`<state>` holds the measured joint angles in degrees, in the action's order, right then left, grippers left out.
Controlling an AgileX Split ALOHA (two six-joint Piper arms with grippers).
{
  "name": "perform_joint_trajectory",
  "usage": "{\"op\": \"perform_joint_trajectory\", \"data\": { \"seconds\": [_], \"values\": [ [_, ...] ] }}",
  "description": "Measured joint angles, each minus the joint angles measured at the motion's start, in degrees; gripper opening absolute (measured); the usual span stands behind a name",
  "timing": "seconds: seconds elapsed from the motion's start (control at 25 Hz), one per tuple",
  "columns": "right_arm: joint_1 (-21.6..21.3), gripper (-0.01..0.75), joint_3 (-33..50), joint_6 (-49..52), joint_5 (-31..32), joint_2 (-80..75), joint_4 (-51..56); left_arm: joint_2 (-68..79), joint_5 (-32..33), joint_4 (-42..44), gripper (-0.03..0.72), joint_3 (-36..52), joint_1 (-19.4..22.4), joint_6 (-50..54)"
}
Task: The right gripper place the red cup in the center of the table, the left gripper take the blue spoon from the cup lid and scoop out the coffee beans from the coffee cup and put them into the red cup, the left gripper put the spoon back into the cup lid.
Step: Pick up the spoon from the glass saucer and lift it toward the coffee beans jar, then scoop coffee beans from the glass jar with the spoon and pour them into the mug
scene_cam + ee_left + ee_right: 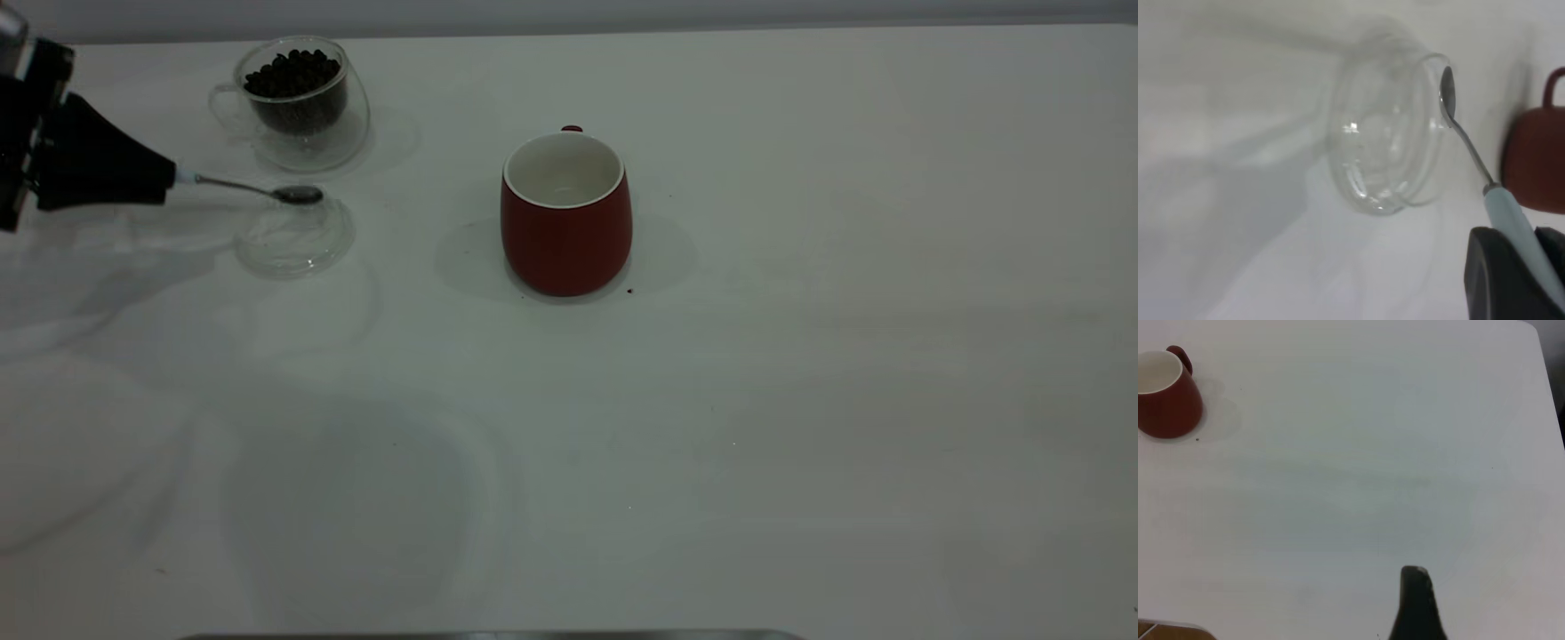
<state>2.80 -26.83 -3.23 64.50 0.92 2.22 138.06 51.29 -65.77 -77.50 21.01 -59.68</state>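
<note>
over the lid [293, 240] the left end effector [164, 182], clenched on the spoon [258, 189], should keep it level toward the beans [293, 76].

The table [800, 400] is white, smooth and matt. The red cup [566, 240] looks like glazed pottery, dark red outside and white inside, with a soft shine. The coffee cup [298, 102] and the lid [293, 240] are clear glass. The spoon [258, 189] has a shiny metal bowl and a pale blue handle. The left gripper [164, 182] is matt black.
</note>
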Motion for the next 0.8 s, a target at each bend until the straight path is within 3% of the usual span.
{"op": "perform_joint_trajectory", "data": {
  "seconds": [0.36, 0.64, 0.8],
  "values": [
    [0.00, 0.586, 0.00, 0.00, 0.00, 0.00, 0.00, -7.69, 3.56, 5.81, 0.119, 0.00, 2.83, 1.18],
    [0.00, 0.586, 0.00, 0.00, 0.00, 0.00, 0.00, -9.22, 3.45, -3.45, 0.119, 0.12, 4.30, -0.95],
    [0.00, 0.586, 0.00, 0.00, 0.00, 0.00, 0.00, -9.22, -1.54, -7.21, 0.119, 0.42, 4.18, -1.73]
  ]
}}
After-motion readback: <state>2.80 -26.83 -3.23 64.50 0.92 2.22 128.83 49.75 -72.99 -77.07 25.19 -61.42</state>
